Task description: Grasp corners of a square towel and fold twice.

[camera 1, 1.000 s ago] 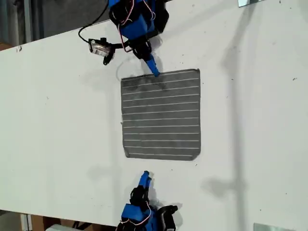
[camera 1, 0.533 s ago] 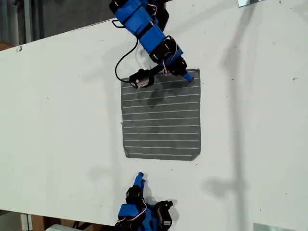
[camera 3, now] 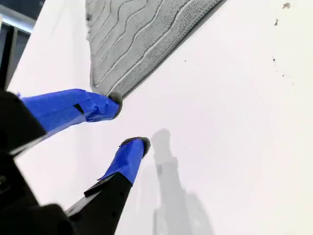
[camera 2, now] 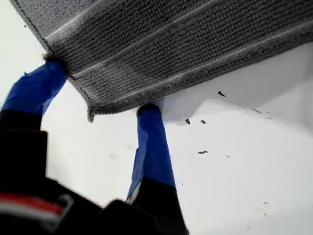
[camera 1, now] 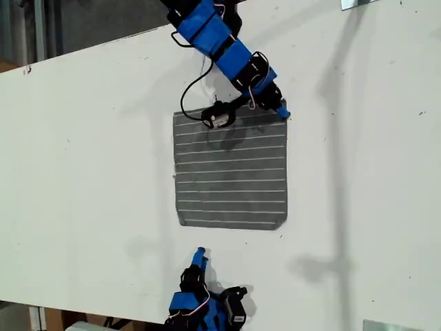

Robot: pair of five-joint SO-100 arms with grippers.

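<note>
- The second gripper (camera 1: 200, 256) waits at the near table (camera 1: 83, 179) edge, jaws parted and holding nothing, just short of the towel (camera 1: 231, 169).
- The towel lies flat at the table's middle, stripes running across the exterior view.
- The first gripper (camera 1: 282, 110) has its jaws open around the towel's far corner (camera 1: 281, 105).

Broad white flat table (camera 1: 83, 172), matte, flecked with a few tiny dark specks. Directly on it, one dark grey square soft cloth towel (camera 1: 231, 172) with thin white stripes, spread flat near the middle, edges roughly parallel to the table's sides.
</note>
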